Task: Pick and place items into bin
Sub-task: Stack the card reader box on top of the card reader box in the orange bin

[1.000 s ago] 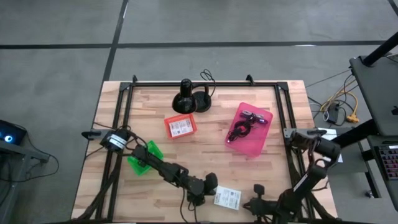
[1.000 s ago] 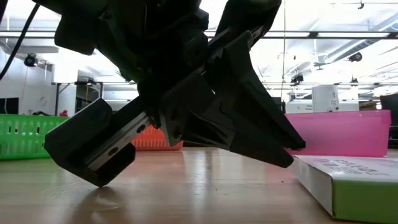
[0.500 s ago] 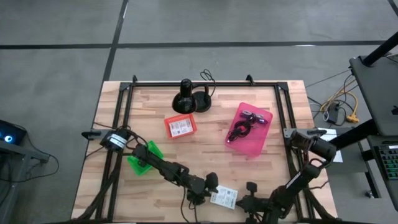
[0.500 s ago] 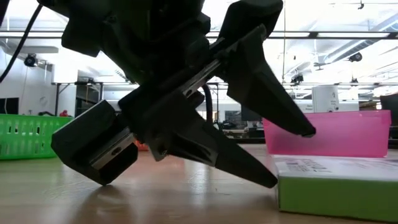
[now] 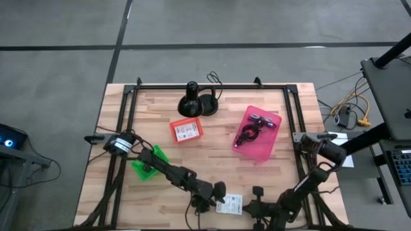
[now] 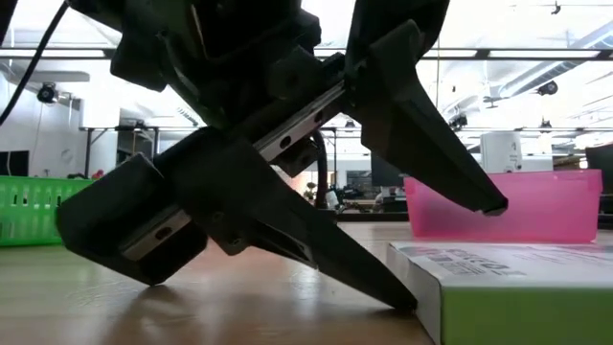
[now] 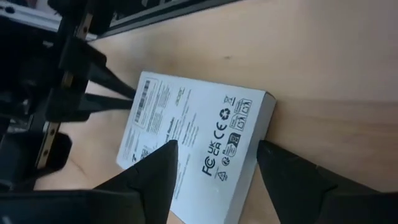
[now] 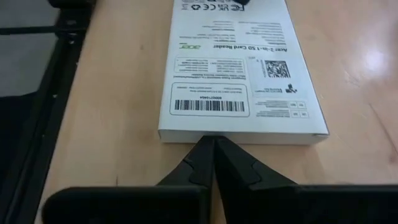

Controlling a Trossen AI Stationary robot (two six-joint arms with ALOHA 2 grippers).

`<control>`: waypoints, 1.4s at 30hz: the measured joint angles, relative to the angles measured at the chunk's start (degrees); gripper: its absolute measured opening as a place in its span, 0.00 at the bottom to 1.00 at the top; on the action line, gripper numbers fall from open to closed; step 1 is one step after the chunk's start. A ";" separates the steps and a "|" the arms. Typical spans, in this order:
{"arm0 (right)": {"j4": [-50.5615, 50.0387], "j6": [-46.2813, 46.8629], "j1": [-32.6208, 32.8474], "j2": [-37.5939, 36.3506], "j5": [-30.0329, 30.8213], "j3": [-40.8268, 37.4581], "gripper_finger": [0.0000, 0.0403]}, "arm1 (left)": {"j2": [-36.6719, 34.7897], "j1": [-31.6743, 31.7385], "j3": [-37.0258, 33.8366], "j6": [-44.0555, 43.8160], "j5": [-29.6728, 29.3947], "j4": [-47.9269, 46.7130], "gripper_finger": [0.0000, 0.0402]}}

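A flat white printed card box lies on the wooden table near its front edge, between my two grippers. My left gripper is open at the box's left end. In the low view one finger slants down to the table at that end and the other stands above the box. My right gripper is shut at the box's other short end. The pink bin at the right holds dark items. My left gripper has its lower fingertip right at the bottom corner of the box's end; I cannot tell whether it touches. My right gripper pushes the middle of the box's short end with its shut fingertips. They come slanting down from the table's right and lie along the box. The box lies flat on the table.
An orange bin with a white card stands mid-table and a green bin sits under the left arm. A black round-based stand with a cord is at the back. Black rails run along the table's sides.
My left gripper has opened and sunk a little, so one finger now stands over the box. My right gripper, still shut, has gone toward the table's left edge. The box has slid flat along the table toward my left gripper.
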 joint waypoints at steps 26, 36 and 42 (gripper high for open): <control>18.14 -11.12 -3.32 0.13 -2.58 -4.99 0.02 | -0.05 0.24 3.80 2.02 4.18 3.05 0.52; 19.08 -11.41 -3.32 0.22 -2.49 -5.18 0.02 | -2.02 0.26 3.55 2.47 3.48 2.82 0.52; 20.18 -12.11 -3.32 0.26 -2.60 -5.27 0.02 | -2.57 0.26 3.44 3.92 2.45 1.97 0.52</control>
